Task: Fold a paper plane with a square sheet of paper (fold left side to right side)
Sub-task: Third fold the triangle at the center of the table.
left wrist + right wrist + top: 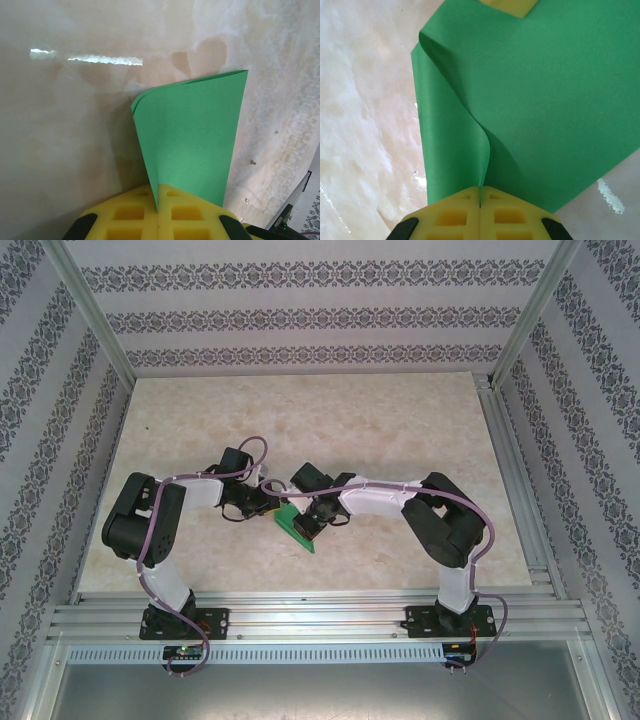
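Green square sheet of paper (293, 525) sits mid-table, at the centre of the top view, held between both arms.

Left gripper (159, 212): yellow pads pressed together, pinching the sheet's edge at the bottom of the left wrist view. From there the paper rises toward the upper right of that view. Two layers show at its upper left corner, loosely doubled and not flat.

Right gripper (480, 205): pads also closed on the paper, at the bottom centre of the right wrist view. A curled flap bows up from the pinch toward the upper left, and the rest of the sheet spreads to the right. A yellow pad (512, 6) touches the sheet at the top edge, probably the other arm's, though I can't tell for sure.

Judged step: left-to-right fold, mid-way, no crease set yet.

To do it well:
- Keep one pinch as the anchor and carry the other edge over low.
- Line up the corners and edges before you press. The layers look slightly offset now.
- Don't pull the grippers apart, because thin paper tears or slips.
- Lay it onto the table (400, 430) first, then flatten toward the fold line so the bow doesn't crease in the wrong place.

Containers: none seen, so no contents to report.
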`<move>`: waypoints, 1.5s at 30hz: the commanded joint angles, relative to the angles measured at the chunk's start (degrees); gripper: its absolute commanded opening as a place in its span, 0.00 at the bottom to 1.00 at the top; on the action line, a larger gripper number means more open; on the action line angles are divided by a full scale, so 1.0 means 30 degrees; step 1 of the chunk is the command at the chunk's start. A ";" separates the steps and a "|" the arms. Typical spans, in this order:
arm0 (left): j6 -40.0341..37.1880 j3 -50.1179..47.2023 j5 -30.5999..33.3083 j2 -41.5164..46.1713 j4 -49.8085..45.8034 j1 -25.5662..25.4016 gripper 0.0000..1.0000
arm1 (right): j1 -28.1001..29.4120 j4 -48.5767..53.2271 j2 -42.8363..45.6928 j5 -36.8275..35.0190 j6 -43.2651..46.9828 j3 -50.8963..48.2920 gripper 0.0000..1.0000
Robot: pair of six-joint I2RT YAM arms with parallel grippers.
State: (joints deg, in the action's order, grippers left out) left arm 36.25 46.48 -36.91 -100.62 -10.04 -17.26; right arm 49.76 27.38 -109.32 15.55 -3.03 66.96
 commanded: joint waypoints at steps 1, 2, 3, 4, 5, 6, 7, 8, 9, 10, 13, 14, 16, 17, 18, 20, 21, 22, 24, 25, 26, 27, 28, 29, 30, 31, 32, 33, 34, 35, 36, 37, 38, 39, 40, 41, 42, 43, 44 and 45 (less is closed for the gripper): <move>-0.0453 0.0262 0.0263 -0.0135 -0.0272 0.0186 0.00 | 0.0084 -0.0366 0.0299 -0.0056 -0.0207 -0.0152 0.00; -0.0452 0.0240 0.0263 -0.0144 -0.0275 0.0203 0.00 | 0.0084 -0.0387 0.0233 -0.0029 -0.0189 -0.0131 0.00; -0.0456 0.0240 0.0246 -0.0125 -0.0259 0.0197 0.00 | 0.0077 -0.0402 0.0173 -0.0053 -0.0178 -0.0073 0.00; -0.0460 0.0225 0.0245 -0.0119 -0.0271 0.0208 0.00 | 0.0084 -0.0399 0.0062 -0.0038 -0.0150 0.0015 0.00; -0.0482 0.0210 0.0232 -0.0123 -0.0272 0.0188 0.00 | 0.0073 -0.0428 0.0002 -0.0028 -0.0136 0.0087 0.00; -0.0482 0.0246 0.0246 -0.0123 -0.0286 0.0198 0.00 | 0.0084 -0.0439 -0.0034 -0.0085 -0.0133 0.0162 0.00; -0.0484 0.0245 0.0247 -0.0123 -0.0305 0.0207 0.00 | 0.0083 -0.0424 -0.0063 -0.0112 -0.0107 0.0242 0.00; -0.0482 0.0249 0.0252 -0.0123 -0.0307 0.0202 0.00 | 0.0073 -0.0417 -0.0079 -0.0127 -0.0071 0.0292 0.00; -0.0489 0.0265 0.0245 -0.0123 -0.0309 0.0194 0.00 | 0.0061 -0.0390 -0.0094 -0.0163 -0.0070 0.0352 0.00; -0.0485 0.0269 0.0261 -0.0129 -0.0301 0.0195 0.00 | 0.0055 -0.0368 -0.0068 -0.0185 -0.0074 0.0414 0.00; -0.0482 0.0300 0.0248 -0.0170 -0.0305 0.0212 0.00 | 0.0011 -0.0308 -0.0007 -0.0263 0.0012 0.0532 0.00; -0.0482 0.0298 0.0233 -0.0166 -0.0339 0.0199 0.00 | -0.0003 -0.0285 0.0022 -0.0262 0.0012 0.0583 0.00; -0.0496 0.0307 0.0232 -0.0177 -0.0319 0.0199 0.00 | -0.0011 -0.0248 0.0023 -0.0233 0.0025 0.0672 0.00; -0.0511 0.0328 0.0232 -0.0159 -0.0322 0.0194 0.00 | -0.0018 -0.0241 0.0026 -0.0229 0.0042 0.0706 0.00; -0.0511 0.0299 0.0232 -0.0177 -0.0314 0.0199 0.00 | -0.0005 -0.0239 0.0030 -0.0251 0.0041 0.0737 0.00; -0.0512 0.0317 0.0239 -0.0181 -0.0315 0.0201 0.00 | -0.0040 -0.0219 0.0067 -0.0218 0.0045 0.0766 0.00; -0.0511 0.0300 0.0232 -0.0148 -0.0312 0.0199 0.00 | -0.0033 -0.0198 0.0026 -0.0204 0.0044 0.0766 0.00; -0.0513 0.0277 0.0239 -0.0131 -0.0340 0.0184 0.00 | -0.0048 -0.0171 0.0023 -0.0232 0.0071 0.0766 0.00; -0.0511 0.0269 0.0232 -0.0151 -0.0311 0.0190 0.00 | -0.0033 -0.0160 -0.0027 -0.0262 0.0060 0.0737 0.00; -0.0511 0.0269 0.0204 -0.0148 -0.0312 0.0197 0.00 | -0.0033 -0.0160 -0.0064 -0.0262 0.0066 0.0708 0.00; -0.0530 0.0269 0.0210 -0.0146 -0.0316 0.0192 0.00 | -0.0035 -0.0138 -0.0119 -0.0262 0.0050 0.0715 0.00; -0.0545 0.0270 0.0218 -0.0148 -0.0322 0.0198 0.00 | -0.0033 -0.0131 -0.0174 -0.0262 0.0028 0.0685 0.00; -0.0537 0.0305 0.0204 -0.0137 -0.0325 0.0200 0.00 | -0.0035 -0.0146 -0.0208 -0.0262 0.0025 0.0679 0.00; -0.0529 0.0298 0.0201 -0.0127 -0.0353 0.0187 0.00 | -0.0033 -0.0088 -0.0266 -0.0262 0.0031 0.0667 0.00; -0.0555 0.0313 0.0202 -0.0122 -0.0348 0.0202 0.00 | -0.0038 -0.0048 -0.0320 -0.0287 0.0038 0.0664 0.00; -0.0541 0.0315 0.0210 -0.0101 -0.0368 0.0210 0.00 | -0.0033 0.0007 -0.0386 -0.0335 0.0039 0.0649 0.00; -0.0540 0.0299 0.0210 -0.0093 -0.0387 0.0195 0.00 | -0.0037 0.0043 -0.0391 -0.0391 0.0034 0.0606 0.00; -0.0566 0.0298 0.0224 -0.0093 -0.0411 0.0204 0.00 | -0.0033 0.0045 -0.0414 -0.0434 0.0042 0.0540 0.00; -0.0581 0.0298 0.0204 -0.0091 -0.0404 0.0194 0.00 | -0.0040 0.0074 -0.0431 -0.0488 0.0028 0.0481 0.00; -0.0593 0.0305 0.0202 -0.0095 -0.0438 0.0188 0.00 | -0.0033 0.0074 -0.0420 -0.0525 0.0032 0.0417 0.00; -0.0582 0.0298 0.0203 -0.0093 -0.0410 0.0209 0.00 | -0.0033 0.0074 -0.0445 -0.0566 0.0035 0.0359 0.00; -0.0593 0.0309 0.0206 -0.0093 -0.0426 0.0209 0.00 | -0.0025 0.0081 -0.0497 -0.0627 0.0035 0.0313 0.00; -0.0583 0.0327 0.0202 -0.0093 -0.0429 0.0209 0.00 | -0.0030 0.0102 -0.0558 -0.0642 0.0063 0.0298 0.00; -0.0597 0.0332 0.0203 -0.0093 -0.0420 0.0187 0.00 | -0.0012 0.0118 -0.0645 -0.0643 0.0071 0.0316 0.00; -0.0541 0.0328 0.0205 -0.0093 -0.0426 0.0192 0.00 | -0.0019 0.0125 -0.0719 -0.0679 0.0083 0.0330 0.00; -0.0548 0.0333 0.0225 -0.0062 -0.0404 0.0200 0.00 | -0.0004 0.0176 -0.0824 -0.0665 0.0058 0.0354 0.00; -0.0540 0.0307 0.0202 -0.0064 -0.0378 0.0189 0.00 | 0.0047 0.0257 -0.0961 -0.0723 0.0124 0.0405 0.00; -0.0537 0.0299 0.0224 -0.0055 -0.0424 0.0193 0.00 | 0.0098 0.0358 -0.1078 -0.0759 0.0160 0.0458 0.00; -0.0540 0.0304 0.0206 -0.0041 -0.0417 0.0208 0.00 | 0.0124 0.0412 -0.1158 -0.0818 0.0203 0.0478 0.00; -0.0542 0.0299 0.0180 -0.0021 -0.0411 0.0180 0.00 | 0.0166 0.0454 -0.1276 -0.0890 0.0213 0.0499 0.00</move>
State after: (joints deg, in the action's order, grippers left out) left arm 36.21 46.48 -36.75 -100.62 -10.17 -17.26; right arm 49.76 27.42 -110.45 14.79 -3.11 67.92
